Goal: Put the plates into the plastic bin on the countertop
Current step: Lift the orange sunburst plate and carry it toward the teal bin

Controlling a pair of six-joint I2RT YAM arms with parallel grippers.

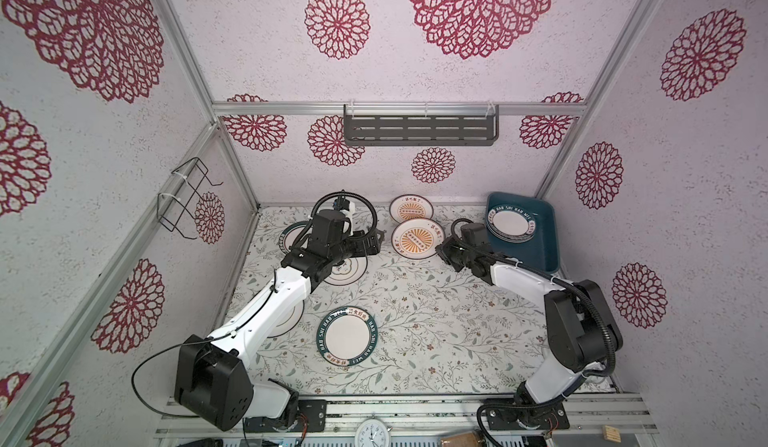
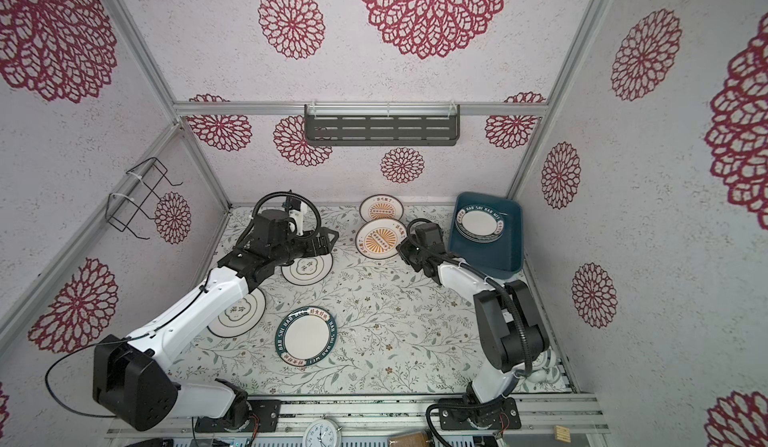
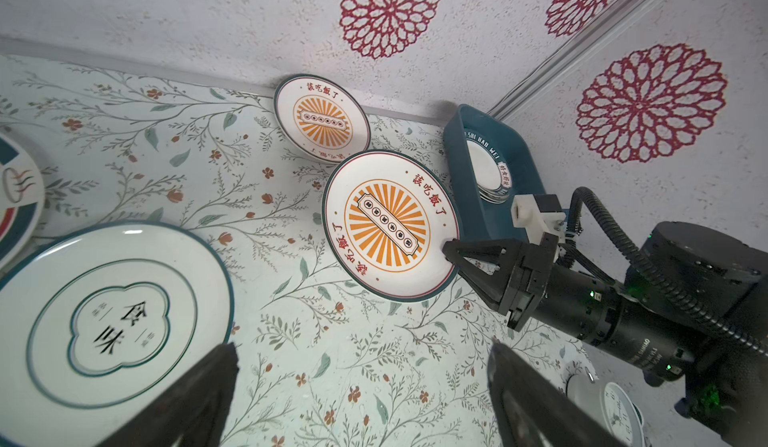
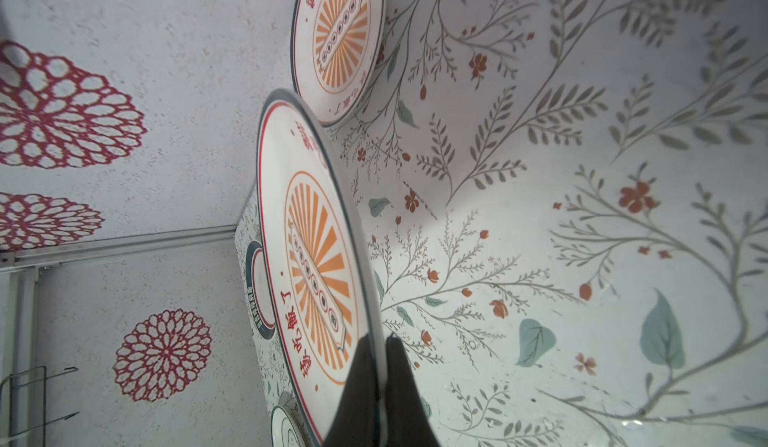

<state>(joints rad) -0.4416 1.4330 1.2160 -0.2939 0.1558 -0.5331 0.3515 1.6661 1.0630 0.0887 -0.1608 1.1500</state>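
Pinching the nearer sunburst plate [image 3: 390, 224], right hand [image 3: 451, 253] is closed; left hand [image 3: 361, 351] gapes, arm [image 1: 282, 295] half-hiding clover plate [image 1: 353, 272].

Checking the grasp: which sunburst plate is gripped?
The nearer sunburst plate: the right gripper has its jaws shut on its rim. The far sunburst plate lies untouched.

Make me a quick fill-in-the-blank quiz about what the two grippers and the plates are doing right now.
The right gripper is shut on the ___ of the nearer sunburst plate.
The left gripper has its jaws standing ___.
Exactly ___ sunburst plates are in view.
Missing words: rim; open; two.
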